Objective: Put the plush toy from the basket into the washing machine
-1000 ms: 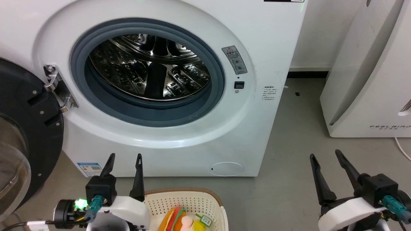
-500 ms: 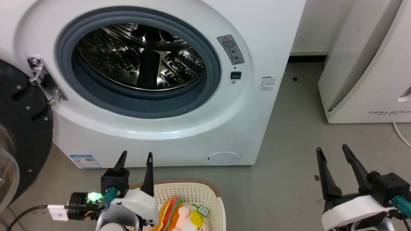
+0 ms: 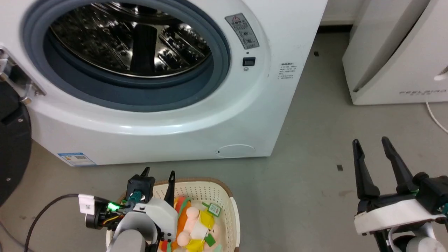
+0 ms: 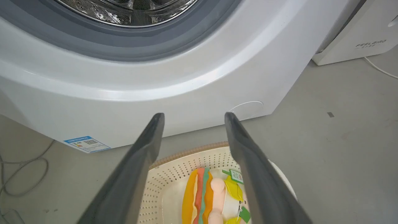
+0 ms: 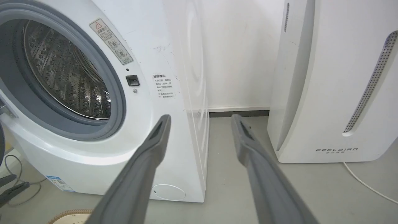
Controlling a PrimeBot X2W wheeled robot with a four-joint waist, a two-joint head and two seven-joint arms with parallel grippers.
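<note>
Reaching for the plush toy (image 3: 194,224) is judged to be the step in hand; no grasp has yet been made. The toy is seen lying in the basket (image 3: 213,191), which stands on the grey floor (image 3: 308,140) just in front of the washing machine (image 3: 175,126). Its striped burger-like part is turned toward the basket's left side, with pink limbs and yellow clothing beside it.

The left gripper (image 3: 158,172) is held over the left side of the basket, fingers spread apart with nothing between them. In the left wrist view the toy is framed low between the fingers, while the fingertips are pointed at the machine's lower front panel rather than down at the toy. The right gripper (image 3: 370,140) is held well apart to the right over bare floor, fingers likewise parted and empty.

The black-framed door (image 3: 12,147) is swung open to the left, and the grey-ringed porthole (image 3: 140,99) and steel drum (image 3: 129,38) are unobstructed.

For the next move, the left wrist would have to be pitched downward and lowered into the basket until the fingers straddle the toy's body. Closure across the soft middle is advised, not on the paper tags (image 3: 213,209), which could slip free. The basket wall should be cleared on descent, as the basket is judged light and easily shifted.
</note>
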